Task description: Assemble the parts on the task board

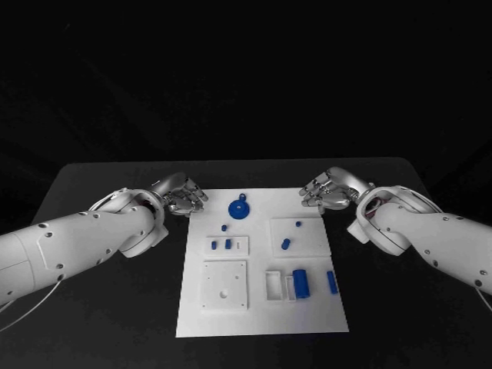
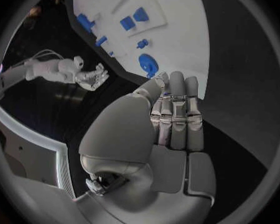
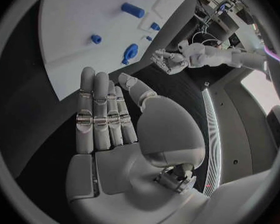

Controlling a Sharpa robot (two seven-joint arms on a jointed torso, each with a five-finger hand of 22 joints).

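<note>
Table top of matte black (image 1: 113, 307) carried the flat white plastic task board (image 1: 257, 323), which lay between the two hands, its far edge by each set of fingertips. Both white arms ended at the board's far corners, probably staged for a first pick. The silver left hand (image 1: 177, 196) held nothing, its fingers (image 2: 177, 119) straight and side by side. The silver right hand (image 1: 333, 191) was likewise empty, fingers (image 3: 99, 114) extended. A glossy round blue disc part (image 1: 238, 210) lay on the board nearest the left fingertips; a blue cylinder part (image 1: 300, 284) lay well away from both.
</note>
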